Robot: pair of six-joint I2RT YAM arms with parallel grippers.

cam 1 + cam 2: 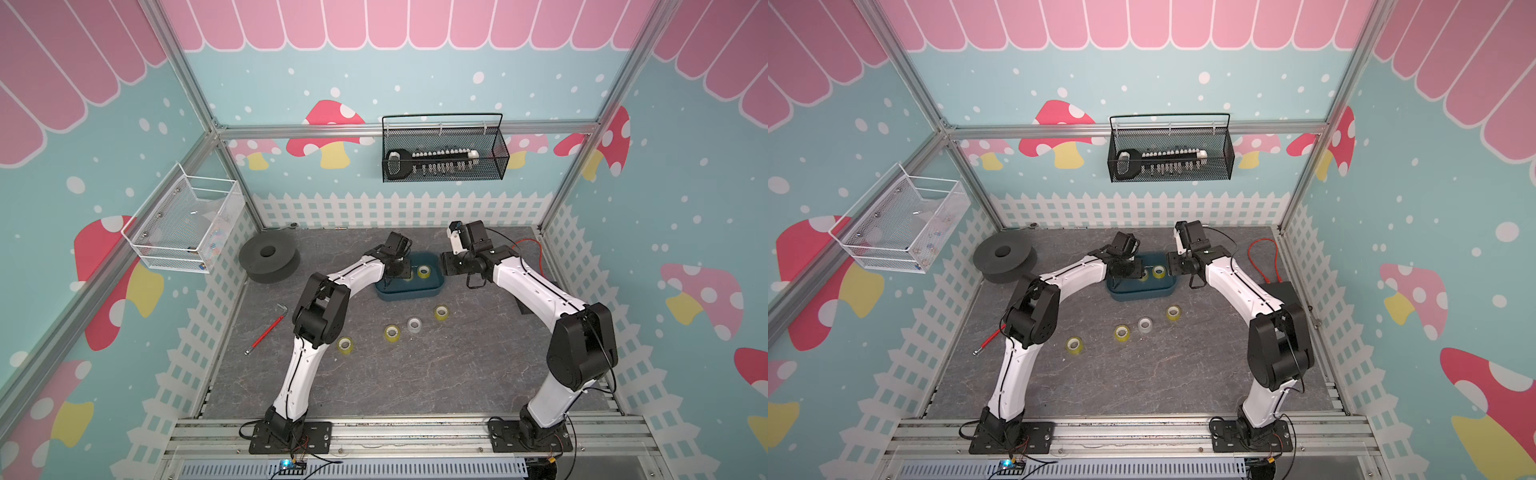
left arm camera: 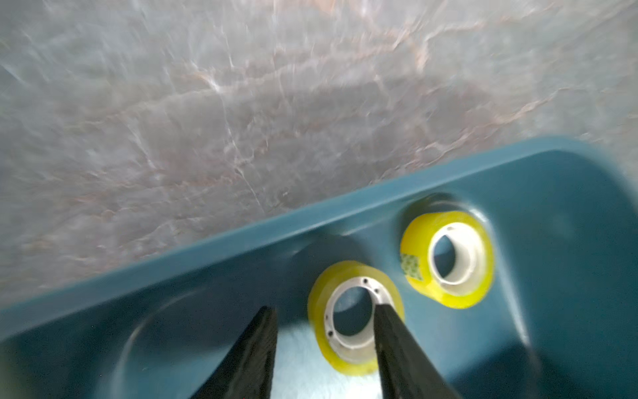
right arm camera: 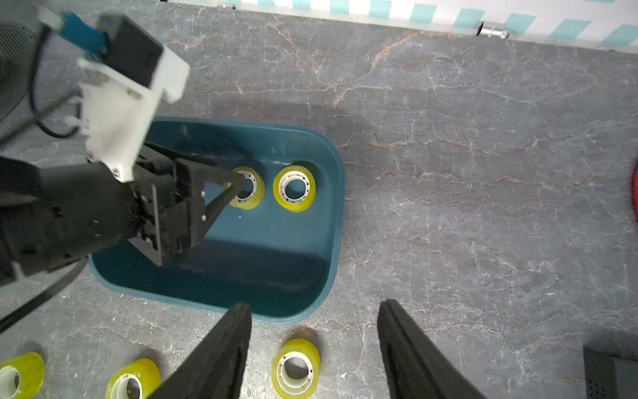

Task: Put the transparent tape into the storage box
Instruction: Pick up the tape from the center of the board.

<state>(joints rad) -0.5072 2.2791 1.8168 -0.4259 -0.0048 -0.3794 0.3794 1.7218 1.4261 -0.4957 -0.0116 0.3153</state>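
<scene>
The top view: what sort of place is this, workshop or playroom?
Likely a robot test cell dressed as a playroom: left arm and right arm bolted to an aluminium rail, mushroom-printed walls on a metal frame, tape rolls by a storage box.

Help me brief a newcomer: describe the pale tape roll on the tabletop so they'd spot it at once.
Find the dark teal storage box on the grey marbled tabletop. On the side of it nearer the robot, four tape rolls lie in a loose row. The one meant is the pale grey roll; the three others are yellow.
</scene>
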